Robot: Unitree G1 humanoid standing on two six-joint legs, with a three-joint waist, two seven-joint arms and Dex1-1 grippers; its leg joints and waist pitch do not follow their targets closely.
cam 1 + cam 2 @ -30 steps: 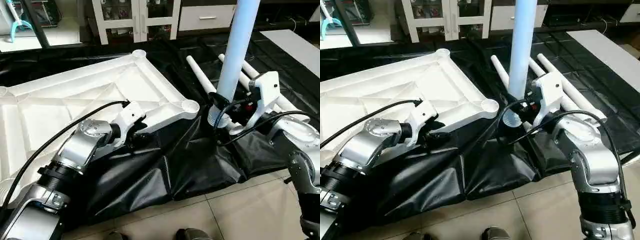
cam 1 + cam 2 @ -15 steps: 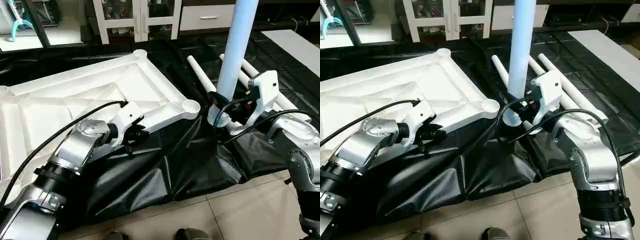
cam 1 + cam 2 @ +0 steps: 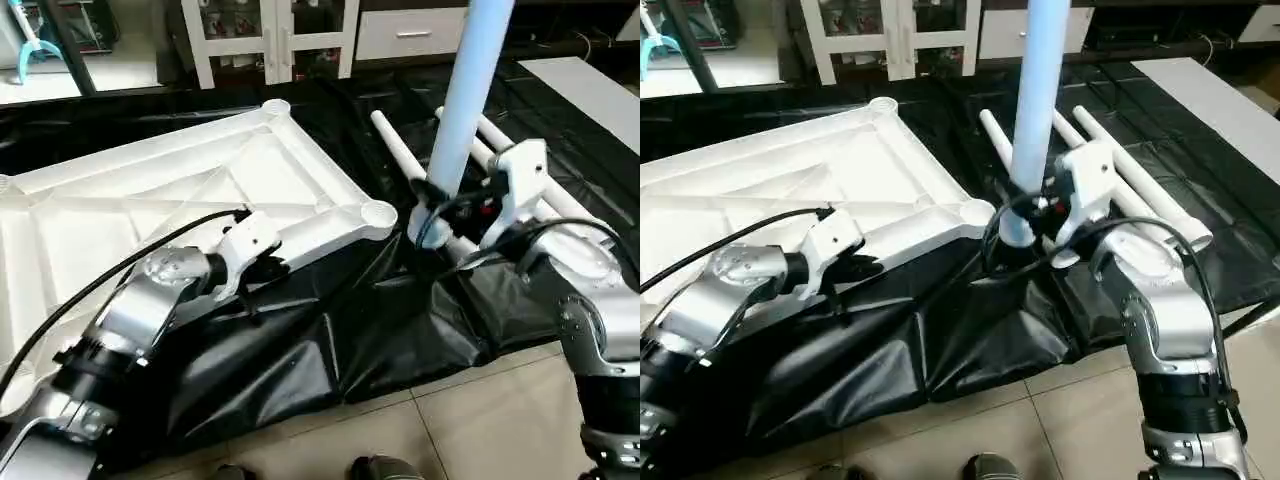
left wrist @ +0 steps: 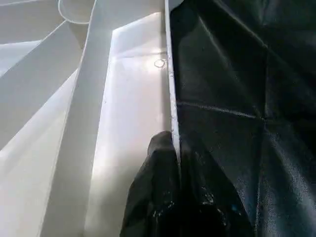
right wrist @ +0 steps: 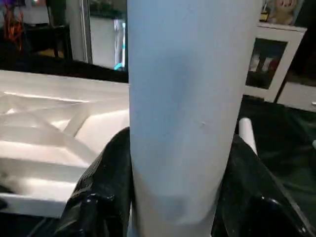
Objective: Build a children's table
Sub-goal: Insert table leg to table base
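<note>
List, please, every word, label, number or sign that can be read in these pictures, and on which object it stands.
None can be read.
Table top, held leg and loose legs: plain, no markings.
Cabinet: the items behind its glass are too small and blurred to read.

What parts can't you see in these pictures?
- Held leg: its upper end is cut off by the head views' top edge.
- Table top: its left part runs off the left edge.
- Spare legs: partly hidden behind the right gripper.
- Left gripper: its arm hides it in the head views.
</note>
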